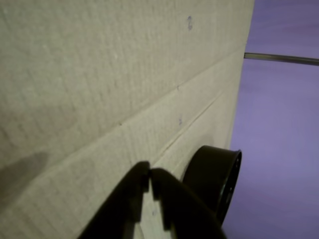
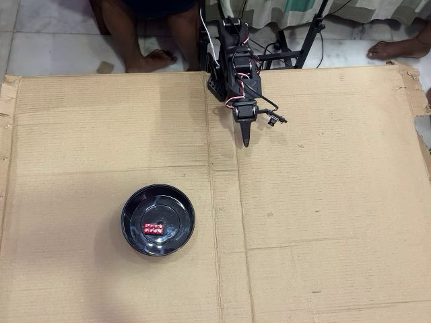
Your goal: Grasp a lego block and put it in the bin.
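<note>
In the overhead view the red lego block (image 2: 154, 228) lies inside the black bowl, the bin (image 2: 157, 220), which sits on the cardboard at lower left of centre. My gripper (image 2: 246, 139) is far from it, near the arm's base at the top centre, pointing down the sheet, with its fingers together and nothing between them. In the wrist view the gripper (image 1: 150, 174) shows as two dark fingers touching at their tips, and the bin (image 1: 214, 179) appears edge-on just behind them. The block is hidden in the wrist view.
A large cardboard sheet (image 2: 323, 202) covers a table as the work surface. A person's legs and feet (image 2: 145, 40) and a black stand (image 2: 306, 37) are beyond its top edge. Another foot (image 2: 397, 47) shows at top right.
</note>
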`<state>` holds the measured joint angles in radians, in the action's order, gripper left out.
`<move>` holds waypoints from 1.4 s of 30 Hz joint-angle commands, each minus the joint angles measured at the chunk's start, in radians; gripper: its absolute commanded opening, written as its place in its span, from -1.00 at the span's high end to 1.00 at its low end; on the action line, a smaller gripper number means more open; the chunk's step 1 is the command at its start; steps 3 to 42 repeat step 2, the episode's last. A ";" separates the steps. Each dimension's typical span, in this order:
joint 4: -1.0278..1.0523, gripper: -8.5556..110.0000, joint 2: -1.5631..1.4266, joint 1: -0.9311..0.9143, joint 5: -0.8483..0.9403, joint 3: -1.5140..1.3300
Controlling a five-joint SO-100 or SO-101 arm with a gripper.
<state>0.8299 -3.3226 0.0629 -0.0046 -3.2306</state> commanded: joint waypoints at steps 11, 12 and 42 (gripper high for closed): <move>0.003 0.85 -0.008 -0.002 0.002 -0.015; 0.003 0.85 -0.008 -0.002 0.002 -0.015; 0.003 0.85 -0.008 -0.002 0.002 -0.015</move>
